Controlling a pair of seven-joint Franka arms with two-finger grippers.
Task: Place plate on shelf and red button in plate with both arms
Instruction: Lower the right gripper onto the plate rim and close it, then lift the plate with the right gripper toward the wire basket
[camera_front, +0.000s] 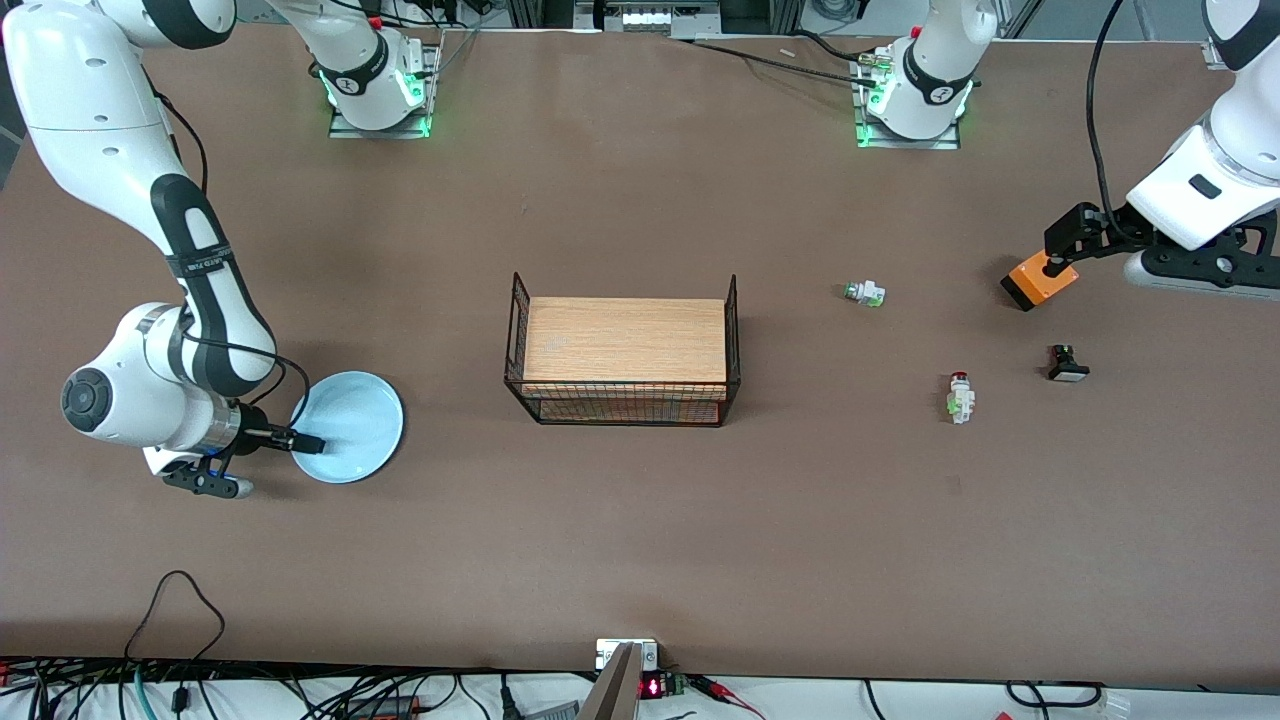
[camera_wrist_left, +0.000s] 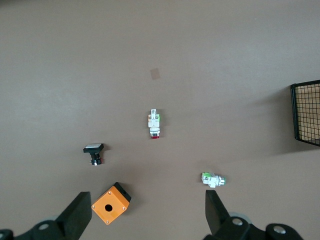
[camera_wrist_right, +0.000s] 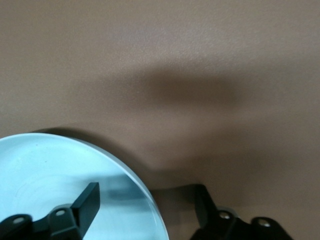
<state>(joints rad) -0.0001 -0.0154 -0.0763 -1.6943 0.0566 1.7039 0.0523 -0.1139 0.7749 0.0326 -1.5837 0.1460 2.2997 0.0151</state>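
The pale blue plate (camera_front: 355, 420) lies flat on the table at the right arm's end. My right gripper (camera_front: 303, 441) is low at its rim and open. One finger (camera_wrist_right: 88, 199) is over the dish (camera_wrist_right: 50, 165), the other finger (camera_wrist_right: 204, 202) is outside the rim. The red button (camera_front: 960, 397) lies on its side toward the left arm's end, also seen as a small white switch with a red cap (camera_wrist_left: 154, 124). My left gripper (camera_front: 1055, 258) hangs open over an orange box, its fingers (camera_wrist_left: 80, 215) wide apart and holding nothing.
The orange box (camera_front: 1040, 283) with a round hole (camera_wrist_left: 111, 203) sits under the left gripper. A white switch with a green cap (camera_front: 864, 293) and a black switch (camera_front: 1067, 365) lie near the red button. A wire basket (camera_front: 520, 340) holding a wooden board stands mid-table.
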